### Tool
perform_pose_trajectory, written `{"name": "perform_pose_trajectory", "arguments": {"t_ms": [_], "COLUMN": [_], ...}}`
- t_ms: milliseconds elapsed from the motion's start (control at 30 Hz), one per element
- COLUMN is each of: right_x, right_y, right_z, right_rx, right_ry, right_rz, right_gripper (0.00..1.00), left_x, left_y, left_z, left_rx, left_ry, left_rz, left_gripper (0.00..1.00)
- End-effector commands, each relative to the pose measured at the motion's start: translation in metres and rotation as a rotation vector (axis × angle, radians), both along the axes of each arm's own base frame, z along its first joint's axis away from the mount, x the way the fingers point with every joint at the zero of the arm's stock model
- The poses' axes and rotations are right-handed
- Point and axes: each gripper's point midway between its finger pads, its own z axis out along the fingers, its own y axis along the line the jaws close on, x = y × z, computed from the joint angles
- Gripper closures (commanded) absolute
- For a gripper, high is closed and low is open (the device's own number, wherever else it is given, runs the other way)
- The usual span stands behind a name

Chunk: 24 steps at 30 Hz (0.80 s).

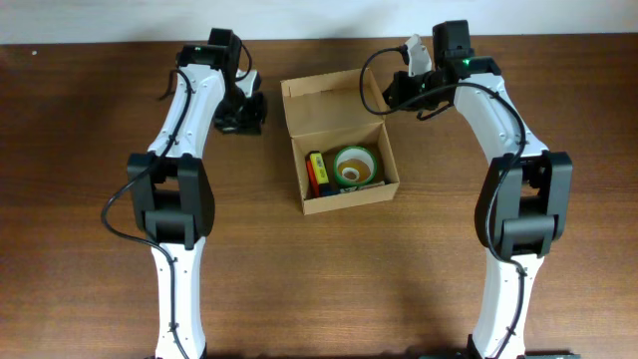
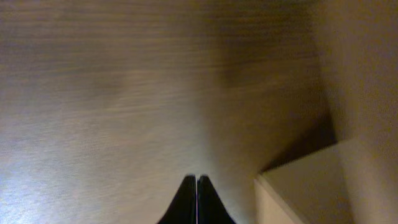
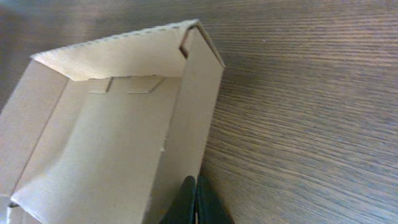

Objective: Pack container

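Between my left gripper (image 2: 196,182) and right gripper (image 3: 196,182), both shut and empty: stocked container (image 1: 344,202), lid flap (image 1: 329,103) upright; closing step, I judge, so push flap down.

No legible text, seemingly.

**Dark wood-grain table (image 1: 80,150), overhead view.**
An open tan cardboard container (image 1: 349,199) rests flat on the top near its centre, lid flap open toward the far side; the pale strip (image 1: 319,20) beyond is probably the table's far edge.
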Motion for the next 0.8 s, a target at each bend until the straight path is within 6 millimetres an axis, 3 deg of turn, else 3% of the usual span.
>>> {"name": "perform_pose_trajectory", "arguments": {"t_ms": [0, 100, 300, 600, 767], "right_x": [0.001, 0.002, 0.008, 0.011, 0.006], "right_y": [-0.004, -0.009, -0.034, -0.074, -0.098], "right_z": [-0.007, -0.008, -0.013, -0.014, -0.017], "right_rx": [-0.026, -0.043, -0.1, -0.097, -0.094], "right_ry": [0.013, 0.012, 0.009, 0.028, 0.066], "right_rz": [-0.015, -0.027, -0.084, -0.16, -0.201], "right_gripper": [0.96, 0.96, 0.96, 0.96, 0.96], "left_x": [0.015, 0.028, 0.035, 0.034, 0.031], "left_y": [-0.024, -0.026, -0.031, -0.036, -0.022], "left_z": [0.025, 0.033, 0.039, 0.023, 0.012], "left_rx": [-0.236, -0.305, -0.353, -0.423, -0.457], "left_ry": [-0.039, -0.064, -0.075, -0.011, 0.057], "left_rz": [0.042, 0.095, 0.125, 0.15, 0.218], "left_gripper": [0.97, 0.97, 0.97, 0.98, 0.98]}}
